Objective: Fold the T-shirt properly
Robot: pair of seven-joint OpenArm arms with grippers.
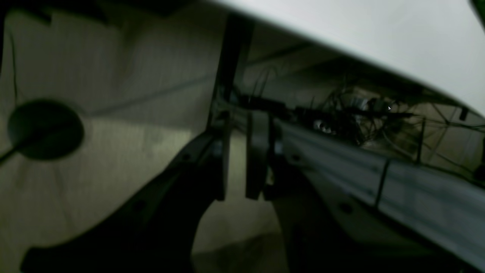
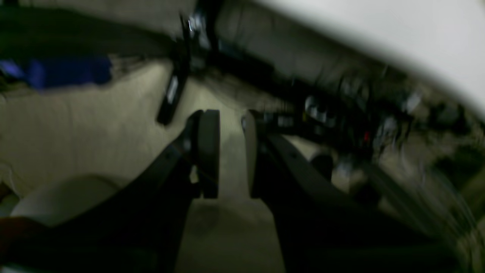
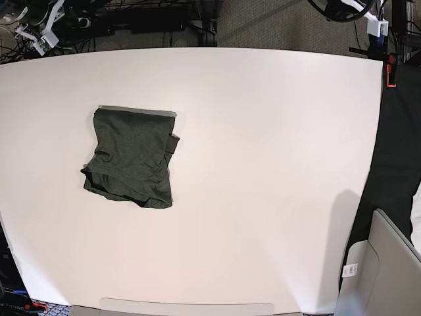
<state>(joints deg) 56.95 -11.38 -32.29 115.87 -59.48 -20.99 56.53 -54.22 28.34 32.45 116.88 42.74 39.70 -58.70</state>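
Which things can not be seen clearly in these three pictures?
- Dark olive knit T-shirt, base view: folded, so sleeves and underside are hidden by its own layers.
- Both arms: mostly outside the base view.
- Right gripper, right wrist view: motion blur smears the background.
- Left gripper, left wrist view: dim light; only a sliver of the shirt visible.

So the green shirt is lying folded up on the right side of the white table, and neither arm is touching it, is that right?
Nearly. The T-shirt is folded into a compact bundle and nothing touches it, but the base view shows it on the left side of the white table, not the right. The right half of the tabletop is bare.
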